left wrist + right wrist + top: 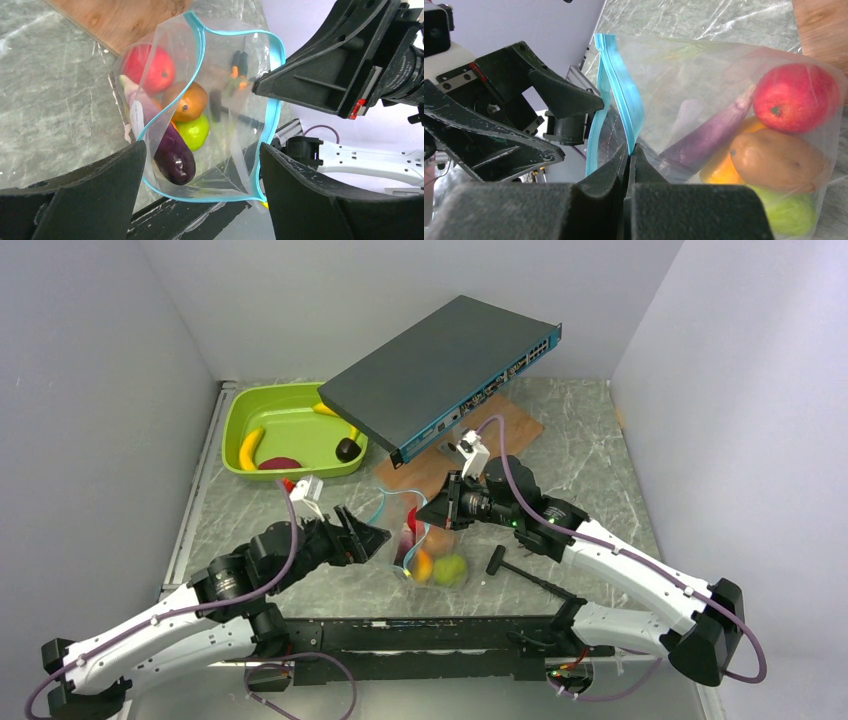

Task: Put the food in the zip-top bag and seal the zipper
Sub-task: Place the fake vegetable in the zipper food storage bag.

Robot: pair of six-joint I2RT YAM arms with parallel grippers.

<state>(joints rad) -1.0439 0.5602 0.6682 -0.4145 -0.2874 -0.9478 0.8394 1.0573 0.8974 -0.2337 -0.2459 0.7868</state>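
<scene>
The clear zip-top bag (443, 538) stands open on the table between my grippers. Inside it are a red apple (148, 67), a brown-orange piece (186, 102), a green apple (195, 131) and a purple eggplant (172, 155). The teal zipper (272, 115) rings the open mouth. My left gripper (202, 195) is open, its jaws wide apart on either side of the mouth's near edge. My right gripper (630, 150) is shut on the zipper strip (621, 85) at the bag's far side. Both grippers show in the top view, left (365, 538) and right (432, 512).
A lime-green tray (300, 430) at the back left holds a yellow banana (250, 448), a dark-red piece (280, 464) and a dark piece (347, 449). A grey network switch (445, 375) leans on a wooden board (450, 455). A black tool (520, 570) lies right of the bag.
</scene>
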